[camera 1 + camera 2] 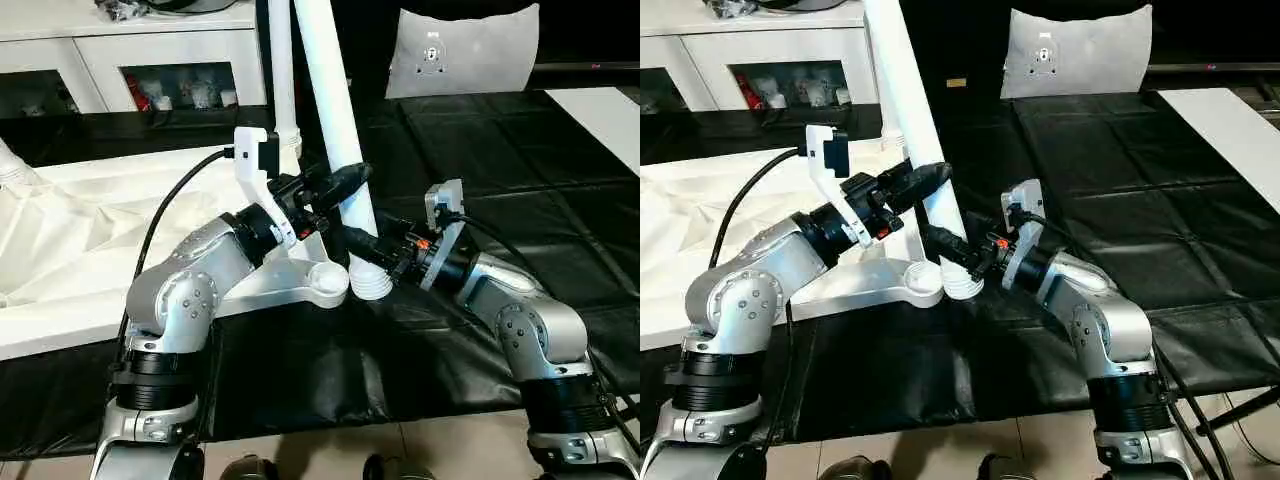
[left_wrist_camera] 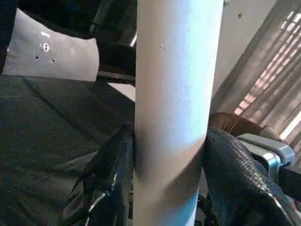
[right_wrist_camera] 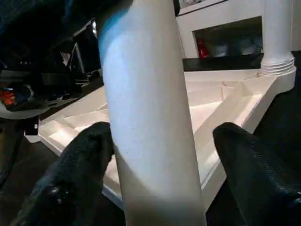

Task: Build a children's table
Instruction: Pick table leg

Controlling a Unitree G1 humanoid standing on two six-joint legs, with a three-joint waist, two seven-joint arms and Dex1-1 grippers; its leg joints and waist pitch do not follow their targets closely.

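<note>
The white tabletop (image 1: 80, 230) lies upside down on the left, ribs up. Its near corner socket (image 1: 326, 284) is empty. A long white leg (image 1: 330, 90) leans over it, its flared collar (image 1: 372, 281) held above the black mat just beside that socket. My left gripper (image 1: 345, 185) is shut on the leg's middle, both fingers (image 2: 113, 179) pressed against it. My right gripper (image 1: 362, 243) stands open around the leg lower down: one finger (image 3: 84, 155) touches it, the other stands apart. A second leg (image 1: 283, 80) stands upright in the far corner socket.
Black mats (image 1: 520, 160) cover the work table to the right. A white cabinet (image 1: 130, 50) stands at the back left, a grey cushion (image 1: 465, 50) at the back. A white panel (image 1: 605, 110) lies at the far right. Another white collar (image 1: 12, 165) shows at the left edge.
</note>
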